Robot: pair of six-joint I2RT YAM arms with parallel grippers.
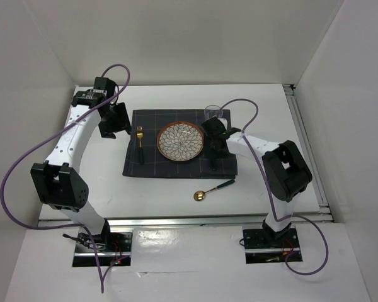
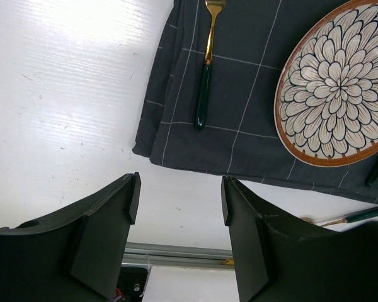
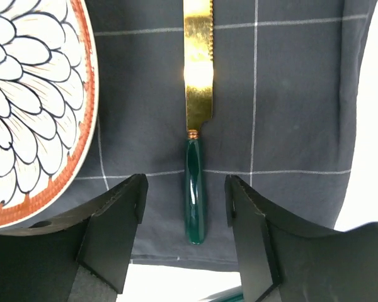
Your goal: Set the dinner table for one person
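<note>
The white dinner table (image 1: 170, 100) holds a dark checked placemat (image 1: 145, 162) with a flower-patterned plate (image 1: 181, 141) in its middle. A gold fork with a green handle (image 1: 140, 139) lies on the placemat left of the plate. A gold knife with a green handle (image 3: 196, 126) lies on the placemat right of the plate (image 3: 31, 107). My right gripper (image 3: 184, 201) is open just above the knife's handle, its fingers on either side and apart from it. My left gripper (image 2: 179, 201) is open and empty over bare table, left of the placemat (image 2: 239, 94) and the fork (image 2: 205, 69).
A gold spoon with a green handle (image 1: 211, 190) lies on the bare table in front of the placemat. A clear glass (image 1: 213, 112) stands at the placemat's back right corner, behind my right gripper (image 1: 215, 148). Silver rails (image 1: 305, 145) edge the table.
</note>
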